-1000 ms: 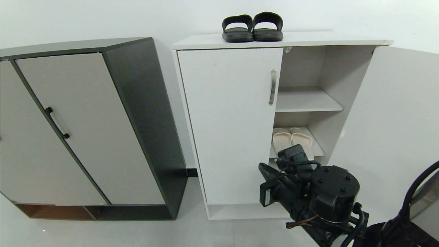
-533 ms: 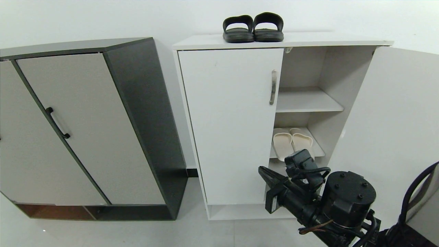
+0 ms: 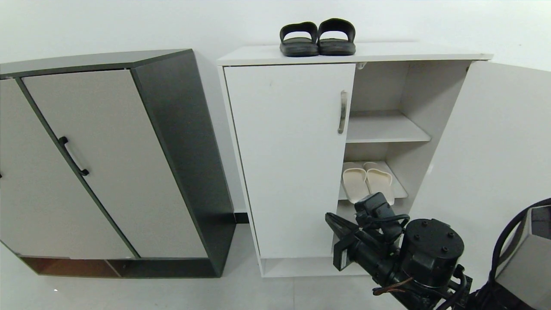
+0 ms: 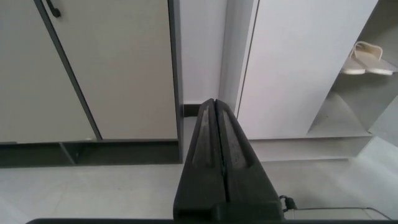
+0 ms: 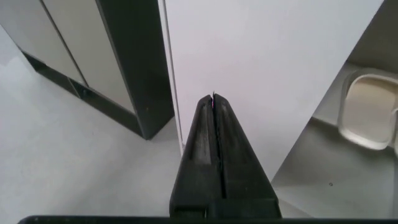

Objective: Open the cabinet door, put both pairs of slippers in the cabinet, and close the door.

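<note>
Right now my right pincer is pressed flat shut with nothing in it. It sits low in front of the white cabinet, near the bottom of the closed left door. My left pincer is likewise closed and empty, pointing toward the gap between the white cabinet and the dark cabinet beside it.

Beyond the right pincer, the right door stands swung wide open, so I count that step as done. The cream slippers lie side by side on the lower shelf inside, so one pair is stowed. The black slippers sit together on top of the white cabinet, well above both arms.

By my reckoning I'm roughly halfway. I have yet to lift the black pair down, perhaps onto the upper shelf, and then push the right door closed.
</note>
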Available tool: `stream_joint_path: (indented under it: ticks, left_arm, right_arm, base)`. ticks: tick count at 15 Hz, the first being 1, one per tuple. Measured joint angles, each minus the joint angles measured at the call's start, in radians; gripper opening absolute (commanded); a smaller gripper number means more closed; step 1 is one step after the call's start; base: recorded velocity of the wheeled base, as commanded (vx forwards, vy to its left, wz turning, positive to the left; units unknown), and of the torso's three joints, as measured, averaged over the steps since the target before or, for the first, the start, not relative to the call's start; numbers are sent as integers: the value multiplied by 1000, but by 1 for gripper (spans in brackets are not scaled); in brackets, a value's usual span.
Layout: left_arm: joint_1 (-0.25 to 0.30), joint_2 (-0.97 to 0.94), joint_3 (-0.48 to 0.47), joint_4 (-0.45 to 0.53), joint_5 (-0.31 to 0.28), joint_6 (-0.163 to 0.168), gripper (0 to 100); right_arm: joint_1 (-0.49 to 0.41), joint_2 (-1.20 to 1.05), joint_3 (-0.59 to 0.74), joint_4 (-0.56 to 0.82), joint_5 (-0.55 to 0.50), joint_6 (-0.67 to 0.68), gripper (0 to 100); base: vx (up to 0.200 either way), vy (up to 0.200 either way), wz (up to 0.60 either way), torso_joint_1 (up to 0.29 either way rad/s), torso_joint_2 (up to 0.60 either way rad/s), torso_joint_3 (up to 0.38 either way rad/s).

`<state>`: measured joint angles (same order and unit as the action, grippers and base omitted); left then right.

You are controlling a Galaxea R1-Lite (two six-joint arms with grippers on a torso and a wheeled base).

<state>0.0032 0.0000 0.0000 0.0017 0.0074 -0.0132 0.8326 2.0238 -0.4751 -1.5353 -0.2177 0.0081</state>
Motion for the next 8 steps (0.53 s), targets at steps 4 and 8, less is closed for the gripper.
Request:
stream_joint_path:
  ticks: [4, 8]
  left_arm:
    - [-1, 0, 0, 1, 0, 0, 0]
    - [1, 0, 0, -1, 0, 0, 0]
  right_arm:
    - [-2, 3, -1, 6, -1, -1, 0]
    - [0, 4, 0, 2, 0, -2, 0]
  base:
    - [0, 0, 0, 210, -270, -233]
    - [0, 0, 0, 209, -597, -217]
